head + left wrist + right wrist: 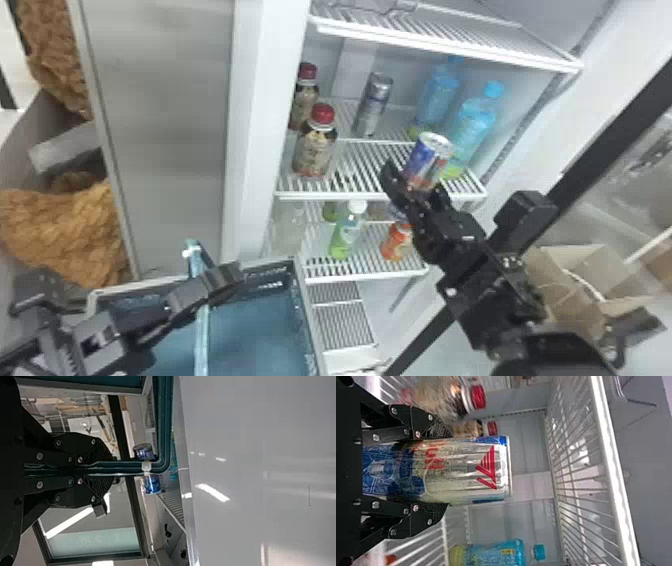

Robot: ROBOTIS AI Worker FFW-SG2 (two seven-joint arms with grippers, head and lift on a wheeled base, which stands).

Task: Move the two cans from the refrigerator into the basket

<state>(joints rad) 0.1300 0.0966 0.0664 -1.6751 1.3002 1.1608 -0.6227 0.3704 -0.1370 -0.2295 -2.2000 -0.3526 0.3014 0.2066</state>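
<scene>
Standing open before us, the refrigerator (265, 125) rises beyond our basket (307, 310), which sits by the opening's left side, its blue interior partly behind our left arm and its teal handle (200, 340) raised over it. Our left end effector (200, 265) has its fingers closed around that handle. The upper shelf (440, 46) overhangs the middle shelf (340, 195), where two red-capped bottles (316, 150) line the left edge, the nearer by the front left corner, and two blue bottles (472, 127) line the right edge. On the lower shelf (360, 276) we see a green bottle (344, 237) left of an orange container (396, 242). Our right end effector (415, 177), its fingers parted by just a can's width, grips the blue-and-silver can (425, 155); the can leans, its top past the fingertips, near the middle shelf's front right corner. The silver can (372, 107) stands towards that shelf's back edge, beyond and left of the right end effector, between the bottle pairs.
</scene>
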